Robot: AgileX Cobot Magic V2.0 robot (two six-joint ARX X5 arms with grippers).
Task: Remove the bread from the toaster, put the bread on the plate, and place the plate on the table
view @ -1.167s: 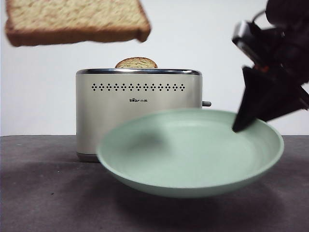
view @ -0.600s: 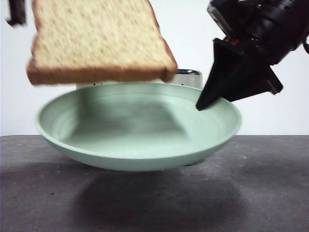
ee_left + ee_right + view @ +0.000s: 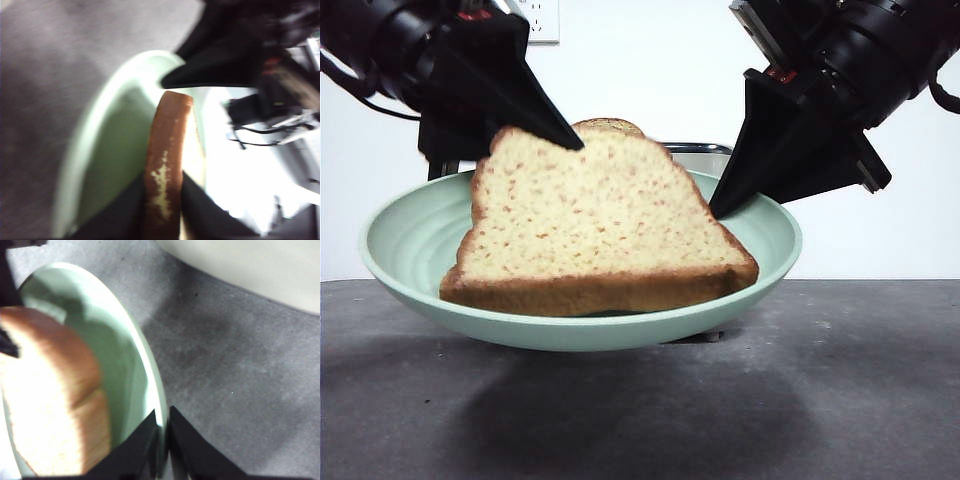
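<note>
My left gripper comes in from the upper left and is shut on the domed top of the bread. The slice leans with its flat base down inside the plate. In the left wrist view the jaws pinch the brown crust over the mint plate. My right gripper is shut on the plate's right rim and holds the plate above the table. The right wrist view shows those jaws on the rim, with the bread beside them. The toaster is mostly hidden behind the plate.
A second slice pokes up from the toaster behind the bread. The toaster's cream side shows beyond the plate in the right wrist view. The plate's shadow lies on the table beneath it.
The bread came down from above the plate into it, and the left gripper came into view with it. The plate shifted left and a little toward the camera, still held by the right gripper.
</note>
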